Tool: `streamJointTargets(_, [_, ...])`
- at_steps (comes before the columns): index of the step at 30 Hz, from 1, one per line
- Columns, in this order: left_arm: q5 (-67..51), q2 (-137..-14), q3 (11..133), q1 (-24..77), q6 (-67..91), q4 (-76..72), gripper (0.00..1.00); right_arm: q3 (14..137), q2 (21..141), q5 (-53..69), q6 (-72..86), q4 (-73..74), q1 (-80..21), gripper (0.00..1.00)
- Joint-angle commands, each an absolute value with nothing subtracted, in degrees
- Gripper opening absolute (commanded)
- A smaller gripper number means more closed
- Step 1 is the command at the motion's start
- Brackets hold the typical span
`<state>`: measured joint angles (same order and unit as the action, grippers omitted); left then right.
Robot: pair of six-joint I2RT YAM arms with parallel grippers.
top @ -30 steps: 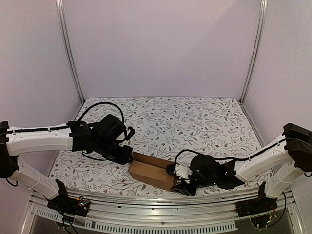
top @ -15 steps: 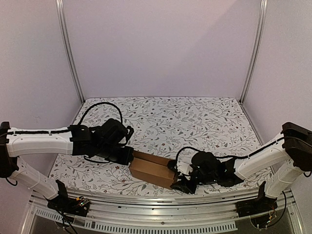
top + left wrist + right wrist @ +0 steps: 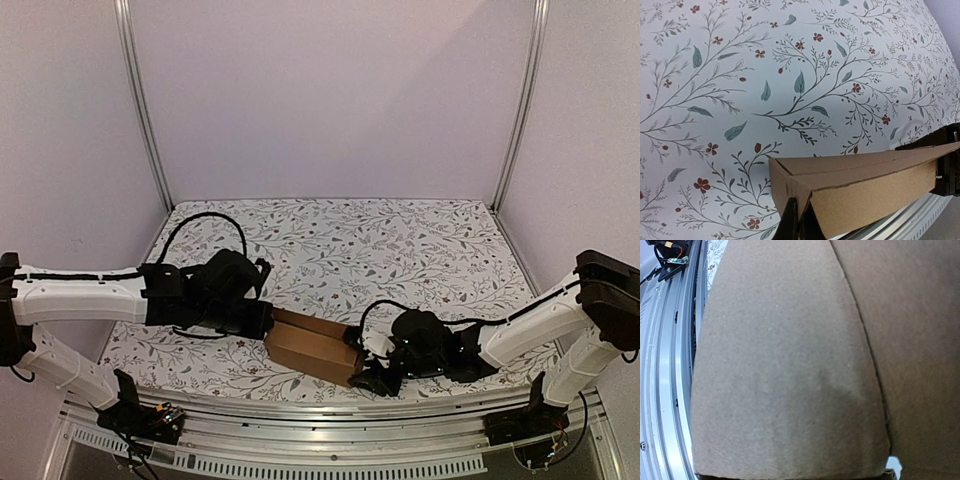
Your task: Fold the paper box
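The paper box (image 3: 312,347), a narrow brown cardboard carton, lies near the table's front edge between both arms. My left gripper (image 3: 264,322) is at its left end. In the left wrist view the fingers (image 3: 790,225) stand shut, tips pressed against the folded end flap of the box (image 3: 865,185). My right gripper (image 3: 358,360) straddles the box's right end, with a black finger on each side of it. Its dark fingers (image 3: 947,165) also show at the far end in the left wrist view. Brown cardboard (image 3: 790,365) fills the right wrist view and hides that gripper's fingers.
The floral tablecloth (image 3: 400,250) covers the table behind the box. A metal rail (image 3: 330,445) runs along the front edge just below the box, and also shows as a rail (image 3: 670,390) in the right wrist view. Frame posts and pale walls enclose the back and sides.
My left arm has sunk a little and drawn slightly left, staying at the box's left end. The right gripper has shifted slightly with the box's right end. The box has barely moved.
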<state>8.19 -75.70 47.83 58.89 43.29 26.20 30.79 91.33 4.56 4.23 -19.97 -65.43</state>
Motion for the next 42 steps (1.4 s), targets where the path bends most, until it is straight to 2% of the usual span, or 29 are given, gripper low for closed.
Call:
streamJointTargets(1, [-1.12, -77.35, 43.42, 63.65, 45.44, 30.56, 0.00, 31.50, 94.82, -4.97, 10.53, -16.87, -62.41, 0.34])
streamJointTargets(7, [-0.30, -77.67, 42.38, 65.02, 45.85, 30.57, 0.00, 32.06, 95.27, -5.89, 11.37, -16.87, -62.25, 0.37])
streamJointTargets(17, [6.15, -80.37, 41.64, 69.05, 46.97, 33.57, 0.00, 31.95, 94.02, -7.01, 13.15, -16.87, -62.17, 0.49])
streamJointTargets(28, [6.93, -82.80, 41.05, 70.62, 48.38, 33.40, 0.00, 31.47, 87.72, -8.00, 14.70, -16.78, -62.10, 0.68])
streamJointTargets(42, [7.20, -86.19, 43.62, 70.84, 47.92, 33.40, 0.00, 31.96, 80.15, -6.28, 14.68, -12.41, -62.20, 0.71])
